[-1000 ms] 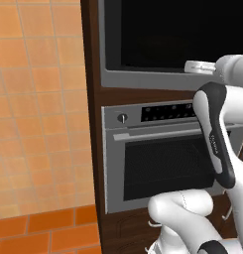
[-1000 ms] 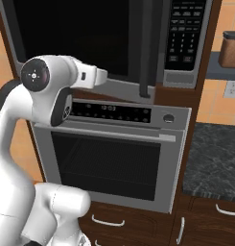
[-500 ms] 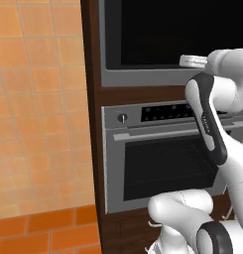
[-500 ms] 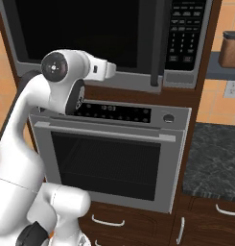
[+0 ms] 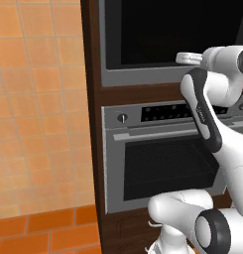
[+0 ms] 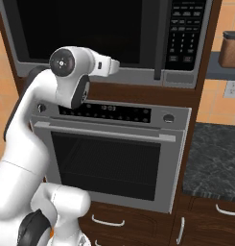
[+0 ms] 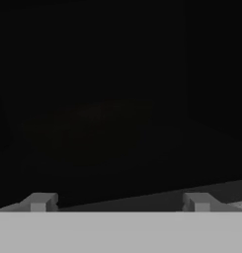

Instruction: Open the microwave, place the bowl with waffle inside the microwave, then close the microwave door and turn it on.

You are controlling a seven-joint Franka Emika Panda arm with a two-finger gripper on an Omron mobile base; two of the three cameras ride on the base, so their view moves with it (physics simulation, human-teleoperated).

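The microwave (image 6: 90, 29) sits built in above the oven, and its glossy black microwave door (image 5: 162, 34) is closed flat in its grey frame. A vertical handle (image 6: 158, 43) runs along the door's right side, beside the keypad (image 6: 183, 29). My gripper (image 7: 120, 202) is raised close in front of the door's lower part, and its white hand (image 6: 109, 65) is level with the grey bottom strip. In the hand view, black glass lies ahead and the two fingertips (image 7: 41, 201) stand wide apart, open and holding nothing. The bowl is faintly in view through the glass, inside the microwave.
A grey oven (image 6: 109, 158) with a knob (image 5: 122, 118) and bar handle sits directly under the microwave. A dark stone counter (image 6: 217, 158) and a brown container (image 6: 230, 48) are at the right. An orange tiled wall (image 5: 38, 109) is on the left.
My arm has lifted, its elbow rising, and the hand has moved up and slightly right, closer to the microwave door. The door has swung shut and the jaws stay open.
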